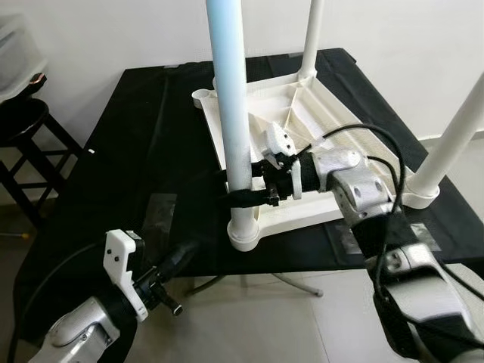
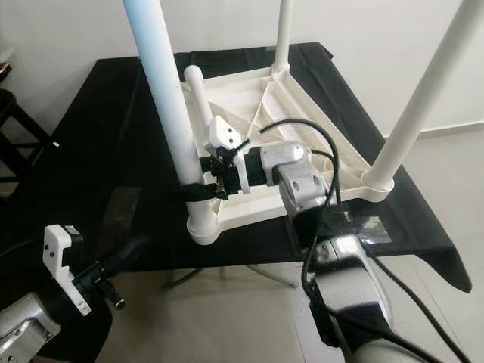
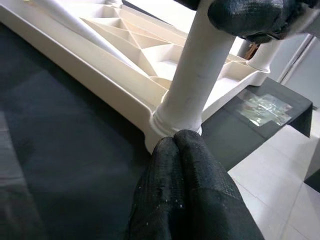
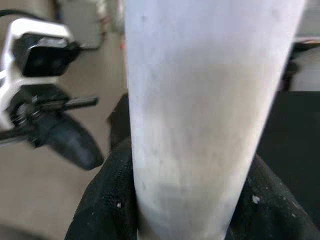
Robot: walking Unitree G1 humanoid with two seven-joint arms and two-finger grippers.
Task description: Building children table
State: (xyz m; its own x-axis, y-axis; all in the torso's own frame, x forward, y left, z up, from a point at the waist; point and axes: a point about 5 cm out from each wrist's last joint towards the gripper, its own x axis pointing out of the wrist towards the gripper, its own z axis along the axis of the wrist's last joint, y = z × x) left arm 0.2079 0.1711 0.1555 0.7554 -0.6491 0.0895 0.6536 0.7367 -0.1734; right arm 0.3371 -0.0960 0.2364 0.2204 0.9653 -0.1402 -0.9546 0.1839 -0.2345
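Silver arms, black cables, white wrist brackets

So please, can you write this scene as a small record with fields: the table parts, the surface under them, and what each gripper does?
tabletop: white plastic tabletop, upside down, ribbed underside facing up
legs standing in sockets: three, near leg, far leg, right leg
fourth corner: empty socket
support: black-covered table
right gripper: shut around the near leg, low, just above its socket
left gripper: shut, holding nothing, at the table's front edge near that socket
beside: dark stool
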